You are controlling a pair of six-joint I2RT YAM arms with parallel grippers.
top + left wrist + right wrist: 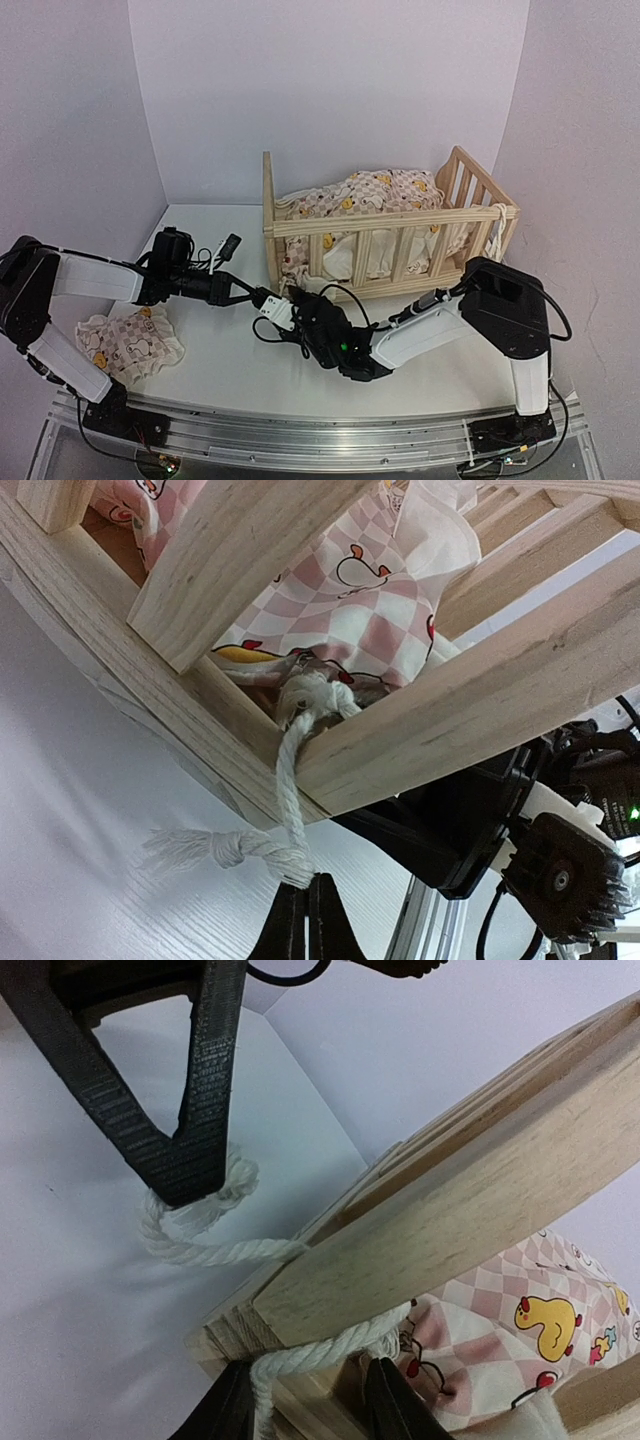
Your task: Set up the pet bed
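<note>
The pine pet bed frame (390,222) stands at the middle right with the checked duck cushion (370,195) inside it. Both grippers meet at its near left corner. My left gripper (252,293) is shut on a white tie string (290,780), which runs taut from the corner joint of the frame (480,700); the string's knotted end (215,848) hangs beside the jaws (305,890). My right gripper (305,1400) is open and straddles the frame corner (450,1220), where the string (330,1345) wraps round. The cushion (520,1330) shows behind the rail.
A small matching pillow (130,340) lies on the white table at the near left, under the left arm. Another white string is tied round the bed's right corner (497,215). White walls close in the back and both sides.
</note>
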